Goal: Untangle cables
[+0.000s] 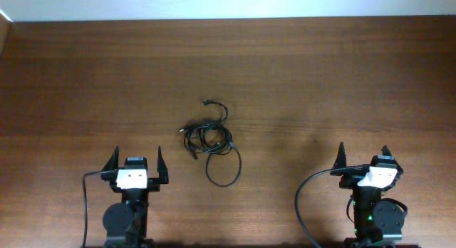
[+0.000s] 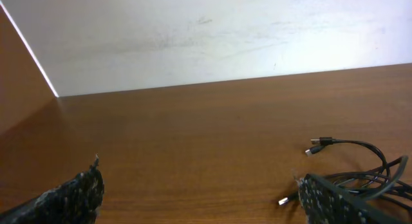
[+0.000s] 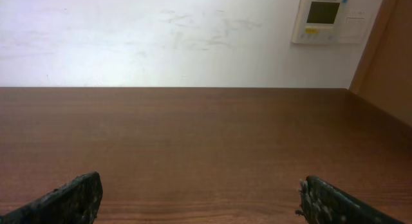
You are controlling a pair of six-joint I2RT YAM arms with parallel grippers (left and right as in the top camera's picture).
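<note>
Jaws on both arms stand spread as wide as they go, holding nothing and touching nothing. The left pincer (image 1: 137,157) hovers well above the table by its near edge. The cables (image 1: 211,137) lie ahead of it and off to its right, near its right finger (image 2: 335,201) but apart from it, with bare wood showing between them from overhead. The tangle is a tight bunch of crossed loops. One larger loop (image 1: 224,169) trails back toward the near edge, just to the right of that pincer. One plug (image 2: 313,147) points away on the far side of the bunch, and a silver-tipped plug (image 2: 284,201) lies on the wood just inside the right finger's tip in the left wrist view. The right pincer (image 1: 363,152) sits well to the right of the tangle, which lies to its left and slightly ahead, with open wood between them. Ahead of both pincers the tabletop runs bare to its far edge, where it meets a white wall (image 3: 161,37). A brown side panel (image 2: 19,76) rises beyond the left pincer's left finger and another (image 3: 386,63) beyond the right pincer's right finger. A small wall control panel (image 3: 322,17) hangs high and to the right of the right pincer
</note>
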